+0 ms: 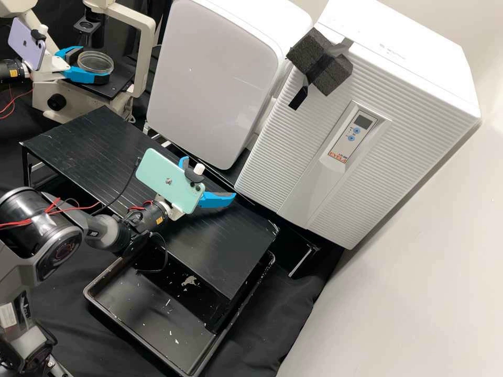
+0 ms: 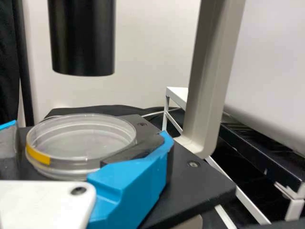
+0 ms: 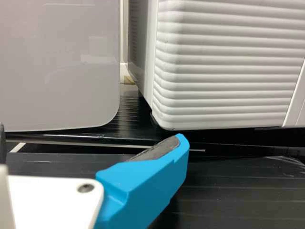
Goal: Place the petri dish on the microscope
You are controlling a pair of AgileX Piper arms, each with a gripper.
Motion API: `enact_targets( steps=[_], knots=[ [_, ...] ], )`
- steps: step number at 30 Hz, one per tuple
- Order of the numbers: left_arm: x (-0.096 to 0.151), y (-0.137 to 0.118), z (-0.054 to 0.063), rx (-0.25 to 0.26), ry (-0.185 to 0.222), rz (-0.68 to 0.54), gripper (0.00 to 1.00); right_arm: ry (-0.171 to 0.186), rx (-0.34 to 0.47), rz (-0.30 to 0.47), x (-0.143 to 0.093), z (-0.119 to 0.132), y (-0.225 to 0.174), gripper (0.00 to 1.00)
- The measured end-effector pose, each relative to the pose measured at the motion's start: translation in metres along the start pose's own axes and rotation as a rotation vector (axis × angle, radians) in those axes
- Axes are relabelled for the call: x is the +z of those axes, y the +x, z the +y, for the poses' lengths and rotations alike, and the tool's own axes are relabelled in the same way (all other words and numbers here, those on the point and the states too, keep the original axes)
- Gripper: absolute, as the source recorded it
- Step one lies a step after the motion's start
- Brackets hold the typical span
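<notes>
Carrying small print, a control panel [image 1: 351, 135] sits on the white cabinet [image 1: 285, 152]; a yellow strip [image 2: 38, 155] marks the petri dish [image 2: 81, 139]. The dish lies within the left pincer [image 1: 93, 65], over the microscope stage [image 2: 200, 181], though whether it's gripped I cannot tell. The right pincer [image 1: 209, 178] stands open and empty above the black rack [image 1: 84, 141].

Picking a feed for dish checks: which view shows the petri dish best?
Left wrist view: petri dish close up, yellow mark on its side clear. High view shows it smaller, from above.
</notes>
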Motion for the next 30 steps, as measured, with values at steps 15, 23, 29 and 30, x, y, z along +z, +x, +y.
enact_targets(
  steps=[15, 23, 29, 30],
  knots=[
    [0.014, -0.092, 0.0, 0.033, -0.053, 0.096, 1.0, 0.0, 0.0, 0.0, 0.0, 0.0, 0.0, 1.0],
    [0.044, -0.144, -0.002, 0.157, -0.002, 0.077, 1.0, 0.0, 0.0, 0.0, 0.0, 0.0, 0.0, 1.0],
    [0.06, -0.168, -0.012, 0.234, 0.024, 0.074, 1.0, 0.0, 0.0, 0.0, 0.0, 0.0, 0.0, 1.0],
    [0.063, -0.173, -0.014, 0.244, 0.014, 0.073, 1.0, 0.0, 0.0, 0.0, 0.0, 0.0, 0.0, 1.0]
  ],
)
